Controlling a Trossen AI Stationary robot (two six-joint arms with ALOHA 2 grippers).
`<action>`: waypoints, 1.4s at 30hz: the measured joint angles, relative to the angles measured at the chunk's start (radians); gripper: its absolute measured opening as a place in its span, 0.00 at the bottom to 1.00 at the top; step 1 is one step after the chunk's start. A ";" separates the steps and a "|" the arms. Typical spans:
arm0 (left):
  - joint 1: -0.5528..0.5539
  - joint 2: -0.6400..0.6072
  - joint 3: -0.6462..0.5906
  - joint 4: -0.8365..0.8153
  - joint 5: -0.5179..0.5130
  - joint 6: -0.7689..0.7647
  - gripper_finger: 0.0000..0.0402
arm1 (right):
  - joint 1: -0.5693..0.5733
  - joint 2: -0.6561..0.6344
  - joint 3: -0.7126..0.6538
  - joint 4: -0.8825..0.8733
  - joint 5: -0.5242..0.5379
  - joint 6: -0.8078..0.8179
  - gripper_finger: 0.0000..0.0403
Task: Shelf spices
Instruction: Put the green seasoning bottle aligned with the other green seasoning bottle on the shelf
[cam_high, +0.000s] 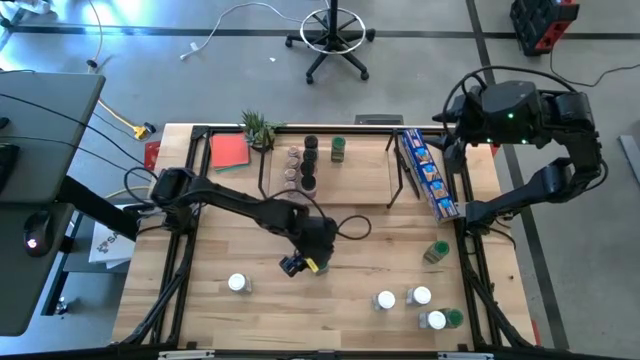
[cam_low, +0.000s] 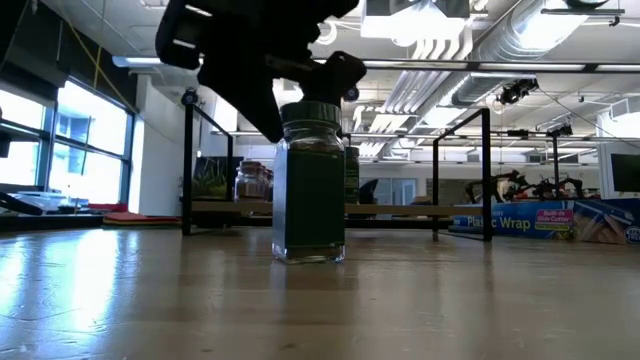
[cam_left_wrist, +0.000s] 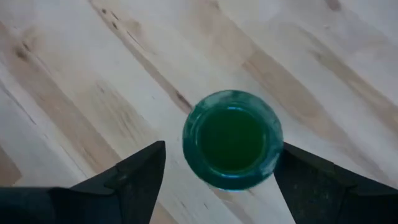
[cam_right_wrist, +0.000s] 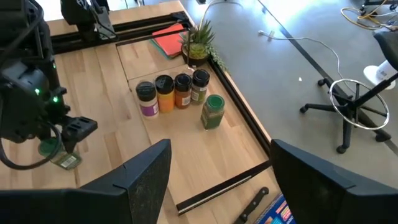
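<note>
Jar in hand: a green-lidded spice jar (cam_left_wrist: 232, 139) stands upright on the counter (cam_high: 250, 320), in the open middle area, well apart from the shelf (cam_high: 360, 175).
Handling, as judged: small rigid jar, apparently glass with dark contents; likely light, hard and smooth-sided, so liable to slip or tip under an off-centre squeeze, and breakable if dropped. Best hold is across the body just below the lid, both fingers level.
Left pincer (cam_left_wrist: 217, 171): poised directly over the jar, fingers apart. The left wrist view shows one finger to each side of the lid with bare wood visible between finger and jar on one side; no clamp yet.
Height relation: in the low view the left pincer (cam_low: 305, 95) sits at lid level, the jar body below it unobstructed.
Next move, as judged: lower a little further, then close evenly.
Right pincer (cam_right_wrist: 221, 171): held high at the far right of the counter, fingers apart, holding nothing; the arm waits.
Shelf contents: a cluster of jars (cam_right_wrist: 173, 91) already stands in a row on the board, another green-lidded jar (cam_right_wrist: 213, 111) just beside them.
Remaining spices: white-lidded jars (cam_high: 405, 298) and two further green ones stand on the near right of the counter; one white-lidded jar (cam_high: 238, 283) at near left.
Risk: knocking the jar over on closing.
</note>
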 joint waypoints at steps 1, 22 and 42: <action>-0.001 0.007 0.000 0.002 0.002 0.002 0.71 | 0.000 0.000 0.000 0.000 0.000 0.000 0.66; -0.011 -0.002 0.001 0.060 0.169 -0.432 0.27 | 0.000 0.002 0.000 0.000 0.039 0.004 0.66; 0.128 -0.180 -0.001 -0.029 0.121 -0.595 0.07 | 0.000 0.002 0.000 0.034 0.119 -0.027 0.66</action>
